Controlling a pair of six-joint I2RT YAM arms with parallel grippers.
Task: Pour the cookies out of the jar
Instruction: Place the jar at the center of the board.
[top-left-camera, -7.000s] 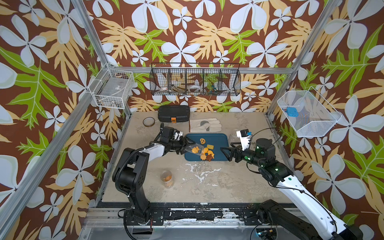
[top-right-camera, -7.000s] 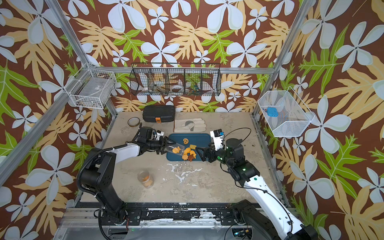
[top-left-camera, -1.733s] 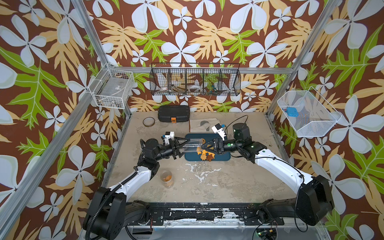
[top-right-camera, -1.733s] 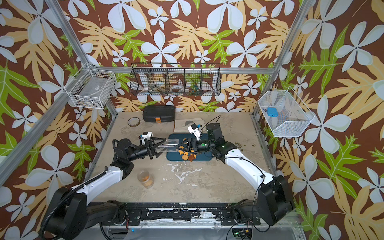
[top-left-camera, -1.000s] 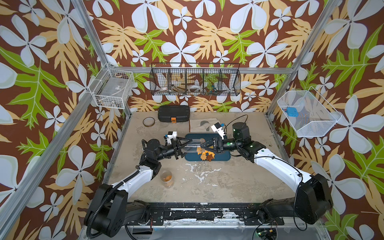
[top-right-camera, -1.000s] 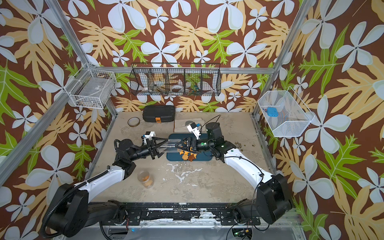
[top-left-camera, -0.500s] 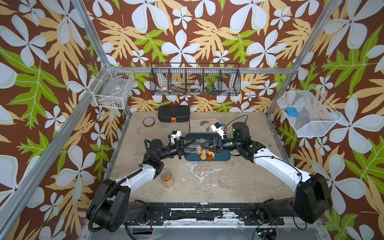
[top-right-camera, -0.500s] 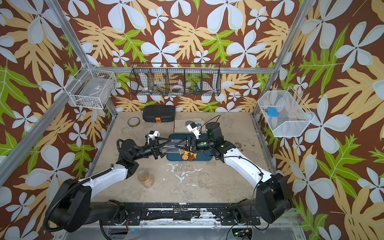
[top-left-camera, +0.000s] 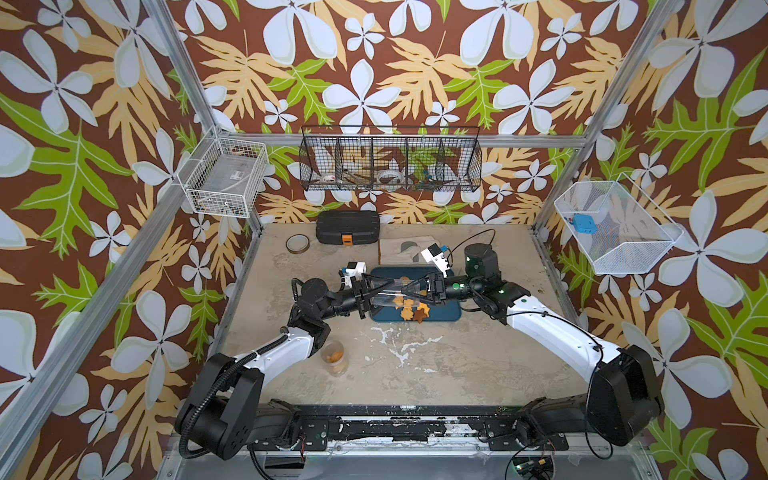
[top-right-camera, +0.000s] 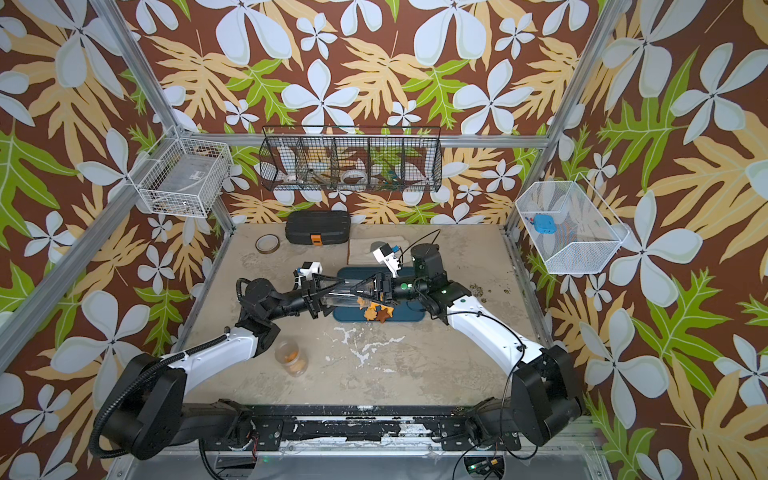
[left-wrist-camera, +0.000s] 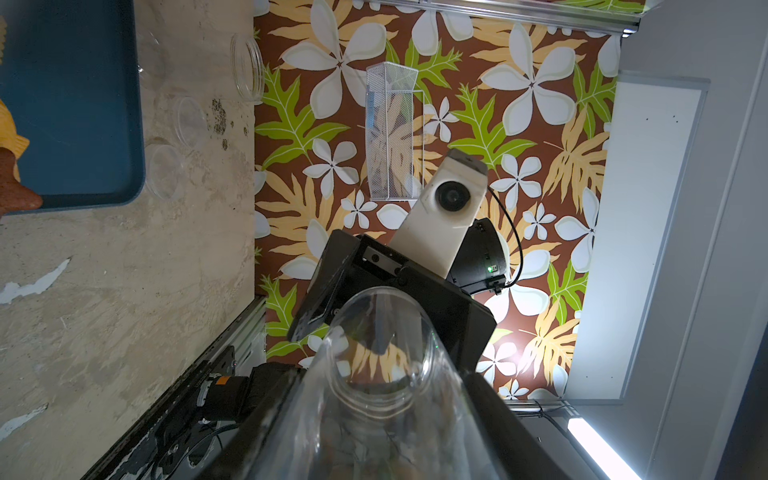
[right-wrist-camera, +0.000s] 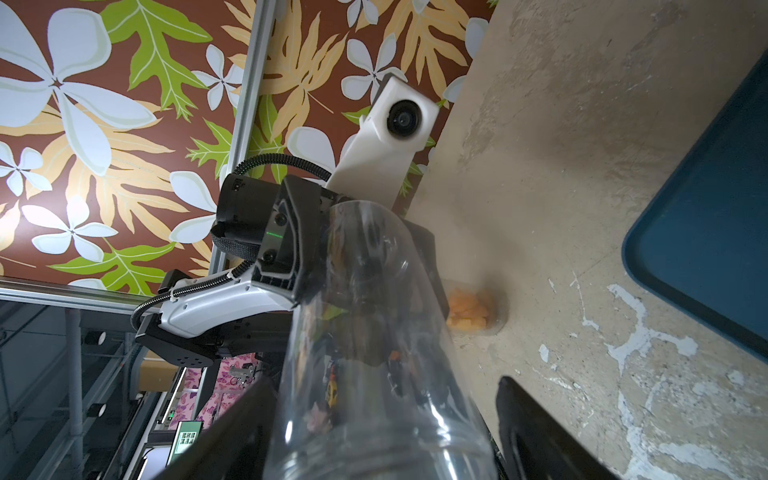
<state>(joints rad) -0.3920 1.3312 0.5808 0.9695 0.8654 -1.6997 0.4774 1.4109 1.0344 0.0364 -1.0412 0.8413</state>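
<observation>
The left hand (top-left-camera: 376, 291) grips the clear jar (top-right-camera: 347, 296) level over the blue tray (top-left-camera: 444, 313), where the cookies (top-left-camera: 411, 311) lie. The right hand (top-left-camera: 415, 289) brackets its other end, not yet tight: close squarely, gently.

Unclear whether the right gripper (right-wrist-camera: 374, 415) clamps the jar (right-wrist-camera: 365, 311). The cookies (left-wrist-camera: 8, 133) on the tray (left-wrist-camera: 83, 104) are cut off in the left wrist view; the wire basket's (top-left-camera: 390, 160) contents are indistinct.
</observation>
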